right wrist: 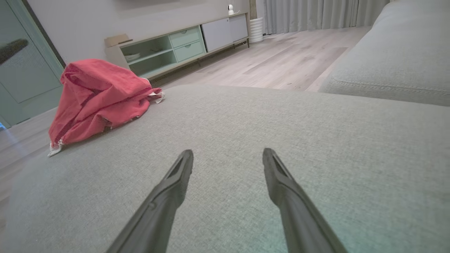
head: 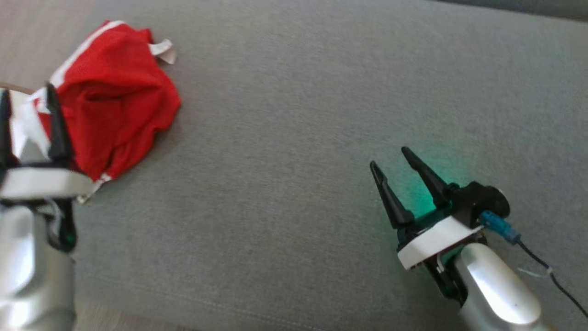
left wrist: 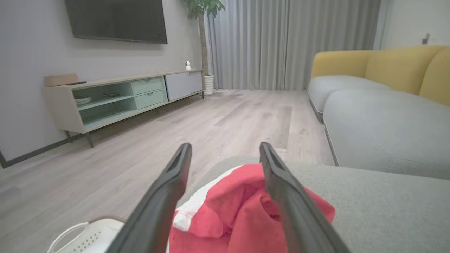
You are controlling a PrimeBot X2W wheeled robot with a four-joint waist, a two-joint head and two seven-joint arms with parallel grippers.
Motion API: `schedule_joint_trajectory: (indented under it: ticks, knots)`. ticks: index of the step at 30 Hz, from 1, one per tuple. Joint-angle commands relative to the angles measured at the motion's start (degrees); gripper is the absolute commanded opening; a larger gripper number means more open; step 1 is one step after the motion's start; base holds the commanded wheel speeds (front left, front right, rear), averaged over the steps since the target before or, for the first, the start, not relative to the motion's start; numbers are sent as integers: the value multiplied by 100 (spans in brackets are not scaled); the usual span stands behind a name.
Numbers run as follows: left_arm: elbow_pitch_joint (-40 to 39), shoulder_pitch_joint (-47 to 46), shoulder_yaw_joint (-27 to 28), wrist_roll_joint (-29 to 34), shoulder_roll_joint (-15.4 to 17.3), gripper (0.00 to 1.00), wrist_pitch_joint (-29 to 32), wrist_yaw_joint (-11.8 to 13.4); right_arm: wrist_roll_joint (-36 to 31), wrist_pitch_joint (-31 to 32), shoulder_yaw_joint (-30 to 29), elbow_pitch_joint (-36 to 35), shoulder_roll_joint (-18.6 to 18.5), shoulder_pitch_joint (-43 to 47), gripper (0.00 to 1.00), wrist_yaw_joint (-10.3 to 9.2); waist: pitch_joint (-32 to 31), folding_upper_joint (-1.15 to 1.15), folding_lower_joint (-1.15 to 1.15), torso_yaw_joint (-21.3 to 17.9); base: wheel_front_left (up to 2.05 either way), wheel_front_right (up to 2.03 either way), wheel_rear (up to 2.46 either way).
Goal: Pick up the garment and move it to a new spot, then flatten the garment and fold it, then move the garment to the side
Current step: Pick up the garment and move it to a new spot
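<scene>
Pickup step: my left jaws open over the garment (head: 115, 92) at the cushion's (head: 294, 115) left edge, right jaws open; next, clamp

The left gripper (head: 26, 89) and right gripper (head: 389, 157) each have two long, black, tapering fingers (head: 390, 195) on a white wrist plate (head: 436, 239), above a glossy silver forearm (head: 496, 285). The right wrist has a blue connector (head: 498, 226) with a thin black cable (head: 533, 253) and a green light (head: 425, 216).
</scene>
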Motion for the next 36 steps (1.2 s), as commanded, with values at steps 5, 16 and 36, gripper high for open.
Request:
schedule_joint_trajectory:
  ticks: [5,16,36]
  knots:
    - [484,-737,-104,-239,653,100,220,-30,72,-78,100,-295,-81,-184,100,-4,422,0,-1,-472,0,0,0]
    - [1901,-1060,-334,-669,1091,100,791,17,104,-78,10,-285,-98,-175,100,-4,569,0,-1,-912,0,0,0]
    - [933,-1400,-974,-494,796,0,-157,-4,341,-78,-166,-131,313,98,100,-4,-196,0,-1,-1507,0,0,0]
